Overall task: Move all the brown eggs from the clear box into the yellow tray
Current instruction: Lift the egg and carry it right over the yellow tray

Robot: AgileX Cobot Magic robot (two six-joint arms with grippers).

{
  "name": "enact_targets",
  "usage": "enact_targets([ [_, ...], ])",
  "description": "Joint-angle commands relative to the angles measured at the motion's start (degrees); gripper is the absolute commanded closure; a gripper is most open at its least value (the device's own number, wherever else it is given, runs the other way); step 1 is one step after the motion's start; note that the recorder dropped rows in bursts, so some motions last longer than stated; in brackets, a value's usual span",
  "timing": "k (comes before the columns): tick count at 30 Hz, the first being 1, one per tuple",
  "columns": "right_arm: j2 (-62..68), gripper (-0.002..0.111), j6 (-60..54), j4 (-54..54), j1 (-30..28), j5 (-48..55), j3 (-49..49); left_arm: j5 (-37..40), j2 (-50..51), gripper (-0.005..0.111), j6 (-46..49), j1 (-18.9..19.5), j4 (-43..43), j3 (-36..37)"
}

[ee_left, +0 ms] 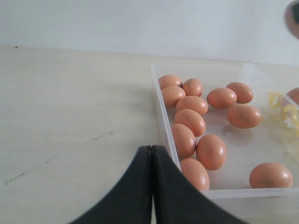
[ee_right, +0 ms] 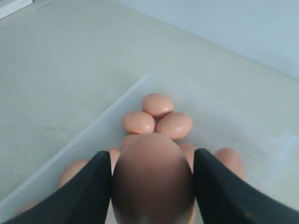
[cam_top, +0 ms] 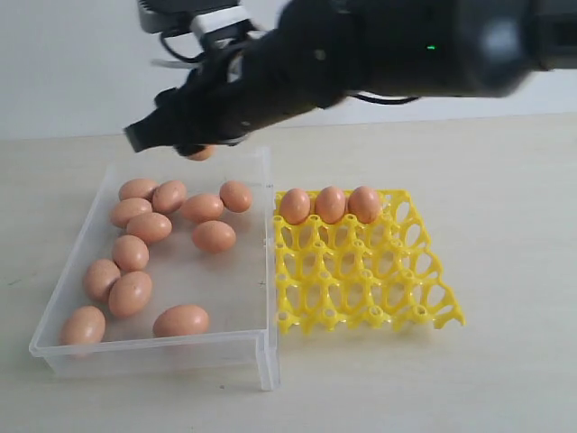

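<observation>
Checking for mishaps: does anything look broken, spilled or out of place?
Nothing stands out. The brown eggs lie whole in the clear box, three sit in the yellow tray's far row, and the right gripper holds one egg. No cracks or spills show.

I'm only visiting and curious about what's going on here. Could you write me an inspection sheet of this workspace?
Surface: pale table, faint scuffs.
Job's things: twelve brown eggs loose in the clear box; three more in the yellow tray, back row.
Clutter: nothing seen.
Pincers: right pincer shut on one egg over the box; left pincer shut, empty, near a box corner.
Cables: black cable under the arm.
Surroundings: plain pale wall.
</observation>
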Motion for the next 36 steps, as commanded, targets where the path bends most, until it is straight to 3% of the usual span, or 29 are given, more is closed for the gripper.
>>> enact_targets([
  [1,-12.11,0.108,-0.61,-0.59,-6.06,-16.17,19.59,-0.36,-0.32,0.107,0.12,0.06,-0.14,-0.23],
  [6,-16.96,0.108,-0.61,0.86,-16.04,-20.53,30.94,-0.36,-0.32,0.107,0.12,0.06,-0.14,-0.23],
  [16,-8.21,0.108,2.42,0.64,-28.38,-26.79,31.23,-0.36,-0.32,0.107,0.12,0.06,-0.14,-0.23],
  [25,2.02,0.108,2.42,-0.84,-29.4,-26.56,25.91,-0.36,-0.32,0.107,0.12,0.06,-0.14,-0.23],
  [36,5.53,0.108,7.17,-3.21,-29.01,-24.79,21.02,-0.36,-0.32,0.107,0.12,0.06,-0.14,-0.23],
])
